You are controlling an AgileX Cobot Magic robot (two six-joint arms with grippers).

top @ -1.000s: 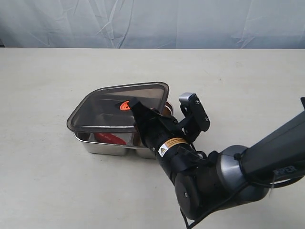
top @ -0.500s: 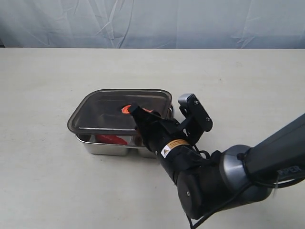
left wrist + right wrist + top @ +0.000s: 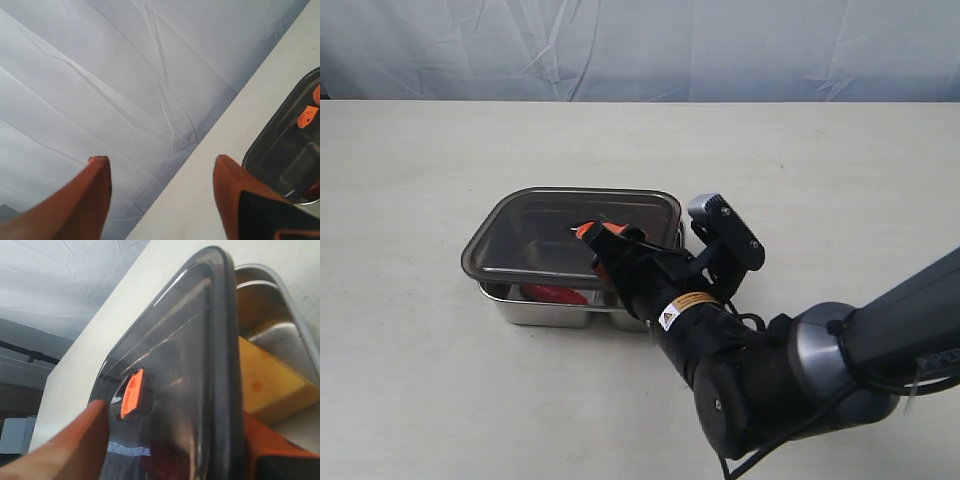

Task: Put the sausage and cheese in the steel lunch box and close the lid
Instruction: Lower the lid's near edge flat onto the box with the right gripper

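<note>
In the exterior view you see the steel lunch box (image 3: 542, 308) on the table (image 3: 430, 390), with the lid (image 3: 535, 240) lying on top of it but not seated; it overhangs the box on the left, and a gap shows along the near side; through that gap you can make out the sausage (image 3: 552, 294) in the left compartment; the right gripper (image 3: 603, 238) reaches over the lid's right part, one orange fingertip (image 3: 585, 230) just beside the valve; the cheese is hidden behind the arm here.

In the left wrist view your left gripper (image 3: 161, 159) has its jaws spread wide with nothing between them; it faces the pale backdrop cloth (image 3: 75, 75), and a corner of the lid (image 3: 287, 150) shows at the frame's edge, well apart from it.

In the right wrist view the right gripper (image 3: 172, 412) stands with its jaws spread, one finger (image 3: 75, 445) over the lid's (image 3: 190, 355) top, the other (image 3: 272, 452) outside its rim; you cannot tell whether either touches; the cheese (image 3: 272, 385) lies inside the box (image 3: 280, 295), in the part the lid leaves uncovered.
</note>
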